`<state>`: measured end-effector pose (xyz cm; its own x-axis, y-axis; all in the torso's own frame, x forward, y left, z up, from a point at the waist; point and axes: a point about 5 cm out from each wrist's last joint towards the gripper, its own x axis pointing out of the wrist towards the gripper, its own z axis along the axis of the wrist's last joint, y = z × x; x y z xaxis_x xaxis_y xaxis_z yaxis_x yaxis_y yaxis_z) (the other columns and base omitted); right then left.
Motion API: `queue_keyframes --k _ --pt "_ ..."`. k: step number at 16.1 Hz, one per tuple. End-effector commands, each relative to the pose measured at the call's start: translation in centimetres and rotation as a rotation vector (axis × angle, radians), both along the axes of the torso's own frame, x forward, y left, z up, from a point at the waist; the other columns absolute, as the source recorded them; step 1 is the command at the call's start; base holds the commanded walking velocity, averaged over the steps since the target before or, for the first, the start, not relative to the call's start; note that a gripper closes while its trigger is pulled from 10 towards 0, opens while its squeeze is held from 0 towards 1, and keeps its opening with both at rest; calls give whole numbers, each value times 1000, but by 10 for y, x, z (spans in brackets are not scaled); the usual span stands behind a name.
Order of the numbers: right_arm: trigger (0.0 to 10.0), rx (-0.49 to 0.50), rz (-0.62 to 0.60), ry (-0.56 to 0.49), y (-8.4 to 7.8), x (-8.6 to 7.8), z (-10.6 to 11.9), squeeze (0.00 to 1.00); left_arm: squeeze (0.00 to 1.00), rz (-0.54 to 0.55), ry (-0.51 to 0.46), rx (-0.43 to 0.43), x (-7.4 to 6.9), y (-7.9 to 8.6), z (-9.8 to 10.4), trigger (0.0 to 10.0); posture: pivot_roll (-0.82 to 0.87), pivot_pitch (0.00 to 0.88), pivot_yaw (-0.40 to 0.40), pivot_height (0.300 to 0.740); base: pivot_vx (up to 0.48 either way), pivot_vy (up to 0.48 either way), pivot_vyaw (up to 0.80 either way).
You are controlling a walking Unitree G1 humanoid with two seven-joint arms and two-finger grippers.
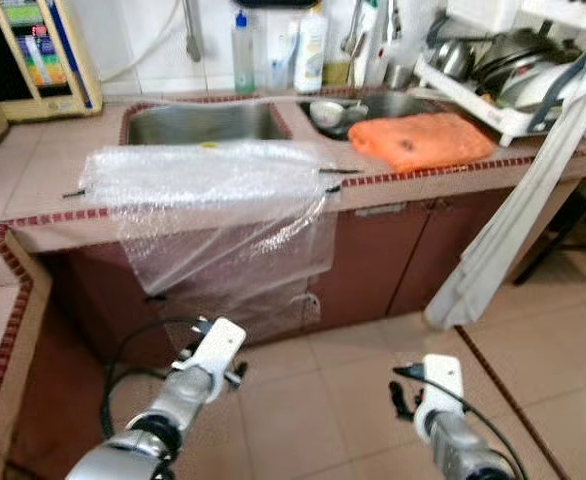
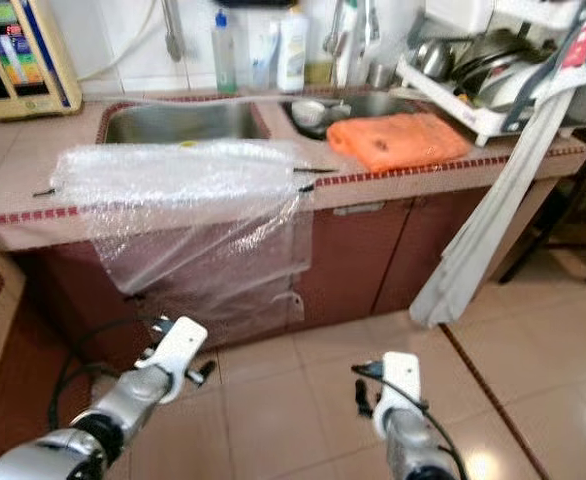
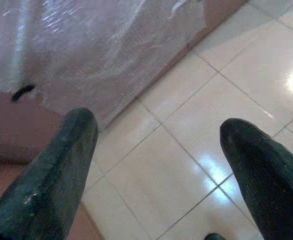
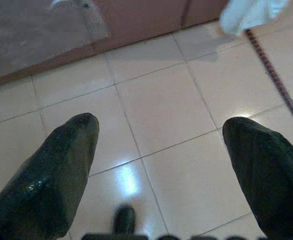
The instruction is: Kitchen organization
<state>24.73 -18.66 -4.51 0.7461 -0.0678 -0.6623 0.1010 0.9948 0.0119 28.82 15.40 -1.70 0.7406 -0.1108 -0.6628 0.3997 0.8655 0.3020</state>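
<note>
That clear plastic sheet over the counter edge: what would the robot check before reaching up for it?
1. Left gripper open, nothing held: ok.
2. Right gripper open, nothing held: ok.
3. Plastic sheet in view, draped over the counter edge and down the cabinet front: ok.
4. Both grippers low, over the floor, not yet at the sheet: not ok.
5. Orange cloth lies apart from the sheet: ok.
6. What pins the sheet down: cannot tell.

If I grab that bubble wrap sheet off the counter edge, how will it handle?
The bubble wrap sheet is probably floppy: it droops over the counter edge and down the cabinet front. It looks thin and clear, so likely very light, and may slide off once tugged. Both grippers, left and right, hang open over the floor.
</note>
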Motion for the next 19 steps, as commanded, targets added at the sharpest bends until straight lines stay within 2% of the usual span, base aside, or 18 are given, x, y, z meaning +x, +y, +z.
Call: queue_keyframes --k 1,14,19 --pt "10000 -2 -13 1 -5 1 1 0 0 -4 0 -4 0 -3 0 10000 -64 4 11 740 0 -480 0" --pt "10000 -10 -18 0 -7 2 2 0 0 -2 3 -8 0 -4 0 10000 -70 9 12 740 0 -480 0" --pt "10000 -10 -19 1 -7 2 2 0 0 39 13 -45 -1 -2 -1 10000 -69 8 12 740 0 0 0"
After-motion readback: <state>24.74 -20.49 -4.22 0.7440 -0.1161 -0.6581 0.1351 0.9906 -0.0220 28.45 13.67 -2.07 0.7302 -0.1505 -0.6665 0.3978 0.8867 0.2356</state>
